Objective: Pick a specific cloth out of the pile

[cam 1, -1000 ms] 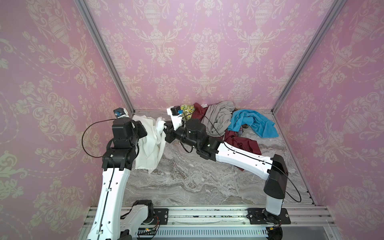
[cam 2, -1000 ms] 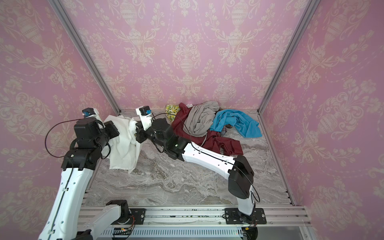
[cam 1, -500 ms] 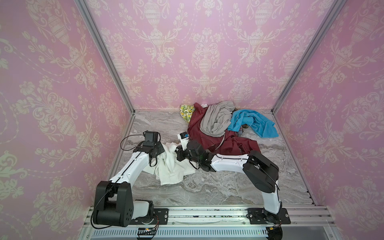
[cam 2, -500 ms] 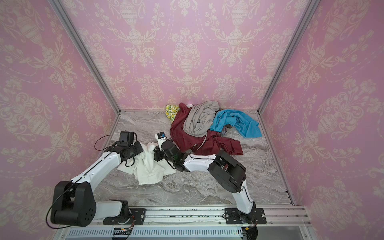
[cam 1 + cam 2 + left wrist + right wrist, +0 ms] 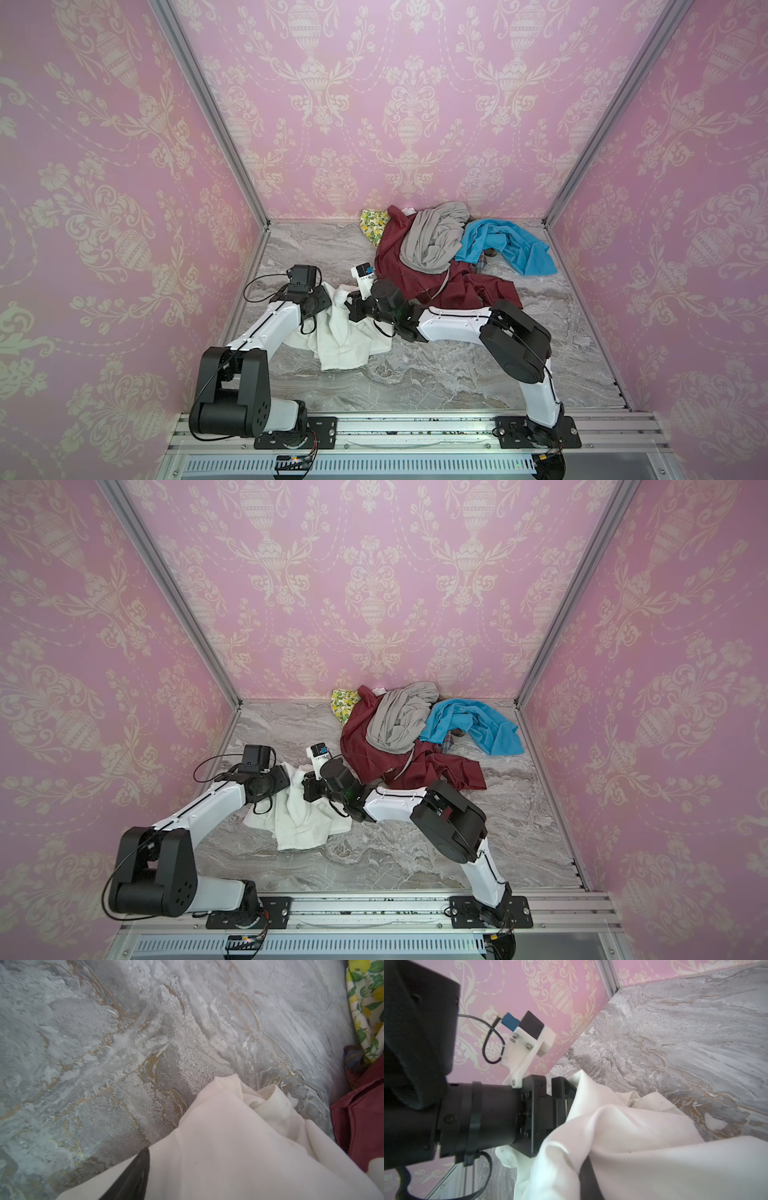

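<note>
The cloth (image 5: 345, 336) lay crumpled on the bench (image 5: 449, 374) at the front left, near the left wall. It was apart from the pile (image 5: 436, 249), which sat heaped against the back wall. Only the pile's maroon fabric (image 5: 469, 291) came near it, with the right arm lying between them in both top views. One ridge of the cloth stood up between the two arms, and the rest spread toward the front.

The right pincer (image 5: 352, 308) was pressed together. In the right wrist view a fold of the cloth bunched around its dark finger (image 5: 588, 1180), so we read it as pinching the cloth. The left pincer (image 5: 326, 301) was opening. The left wrist view showed one dark finger (image 5: 133, 1174) beside the fabric, while the other was buried under it.

We judged the picking-out nearly done: the cloth was separated and down on the bench, and the step in hand was the release. The next move called for both pincers to let go fully and lift straight off, without dragging the thin fabric back toward the pile or snagging a fold.

A second before, both arms had held the cloth high, hanging beside the pile at the back. Half a second before, they had brought it low at the front left. Since then the arms had barely shifted.
</note>
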Robot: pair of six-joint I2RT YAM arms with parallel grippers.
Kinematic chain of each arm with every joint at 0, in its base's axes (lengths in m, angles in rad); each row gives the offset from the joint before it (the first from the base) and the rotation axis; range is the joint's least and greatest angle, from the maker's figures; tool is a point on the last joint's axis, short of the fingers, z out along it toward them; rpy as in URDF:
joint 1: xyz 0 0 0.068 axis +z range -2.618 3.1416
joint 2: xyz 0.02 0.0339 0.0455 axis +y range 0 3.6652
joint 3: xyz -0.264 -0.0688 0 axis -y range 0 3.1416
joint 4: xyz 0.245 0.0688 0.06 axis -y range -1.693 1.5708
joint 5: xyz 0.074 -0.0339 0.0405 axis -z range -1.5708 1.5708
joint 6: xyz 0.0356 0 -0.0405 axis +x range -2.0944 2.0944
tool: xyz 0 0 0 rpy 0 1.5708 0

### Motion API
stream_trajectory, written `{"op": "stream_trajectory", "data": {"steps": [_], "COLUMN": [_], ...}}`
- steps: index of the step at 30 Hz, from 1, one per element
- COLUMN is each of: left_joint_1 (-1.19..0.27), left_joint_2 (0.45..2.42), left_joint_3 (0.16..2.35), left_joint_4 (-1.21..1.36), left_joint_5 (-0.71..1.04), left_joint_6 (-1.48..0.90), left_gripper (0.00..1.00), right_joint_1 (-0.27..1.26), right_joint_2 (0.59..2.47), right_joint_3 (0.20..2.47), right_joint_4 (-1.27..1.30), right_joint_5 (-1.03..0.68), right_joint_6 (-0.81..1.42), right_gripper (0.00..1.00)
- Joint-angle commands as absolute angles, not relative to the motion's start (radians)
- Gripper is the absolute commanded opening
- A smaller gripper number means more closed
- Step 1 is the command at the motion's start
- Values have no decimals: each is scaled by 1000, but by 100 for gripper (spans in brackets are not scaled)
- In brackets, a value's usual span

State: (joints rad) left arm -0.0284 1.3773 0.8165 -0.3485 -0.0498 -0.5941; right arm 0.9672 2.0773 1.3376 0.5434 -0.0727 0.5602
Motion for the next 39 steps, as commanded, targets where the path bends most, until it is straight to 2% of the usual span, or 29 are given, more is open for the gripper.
{"op": "stream_trajectory", "data": {"steps": [1,4,9,12,16,19,22,25,30,39], "left_joint_1": [29,89,173,187,186,186,186,174,104,-193], "left_joint_2": [1315,1282,1237,1224,1199,1168,1154,1142,1106,1062], "left_joint_3": [885,907,938,960,972,960,960,959,959,944], "left_joint_4": [-405,-436,-477,-491,-501,-509,-528,-539,-568,-601], "left_joint_5": [-51,-35,-24,-22,17,30,30,45,3,-210], "left_joint_6": [-571,-553,-545,-533,-525,-513,-493,-475,-439,-396], "left_gripper": [75,83,89,89,90,91,91,91,92,98], "right_joint_1": [987,994,991,979,947,931,931,927,899,808], "right_joint_2": [2149,2229,2299,2264,2176,2111,2056,1972,1854,1596], "right_joint_3": [1441,1551,1689,1668,1560,1515,1537,1448,1376,1092], "right_joint_4": [533,506,445,431,451,414,233,251,228,258], "right_joint_5": [-140,-179,-226,-256,-262,-260,-245,-203,-200,-99], "right_joint_6": [592,621,611,604,586,584,531,523,502,508], "right_gripper": [7,10,18,33,60,70,78,85,91,95]}}
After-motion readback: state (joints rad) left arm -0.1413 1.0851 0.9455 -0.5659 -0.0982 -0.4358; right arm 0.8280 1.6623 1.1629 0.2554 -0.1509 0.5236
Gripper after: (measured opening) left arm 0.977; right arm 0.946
